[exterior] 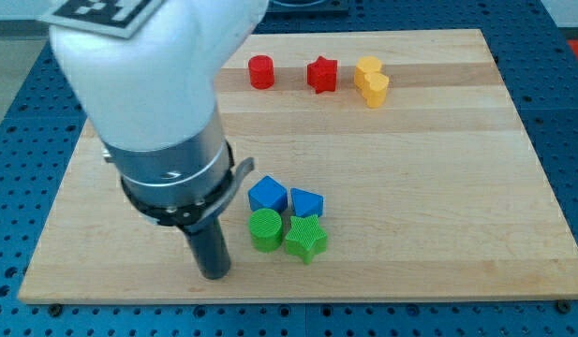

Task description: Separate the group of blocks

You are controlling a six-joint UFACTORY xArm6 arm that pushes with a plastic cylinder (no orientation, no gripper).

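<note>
Camera view: my tip (214, 273) just left of green cylinder (265, 229), not touching group

The arm (148, 75) has a bulky, smooth white shell, topped by a white plate printed with black squares. Below sits a grey metal cylinder ringed by a black collar with a small clamp tab. A dark rod (209, 245) ends at my tip (214, 274).

Pale wooden board on a blue bench

The board (438, 187) sits evenly lit on a blue perforated table (17, 112), whose holes show left, right and near.
</note>
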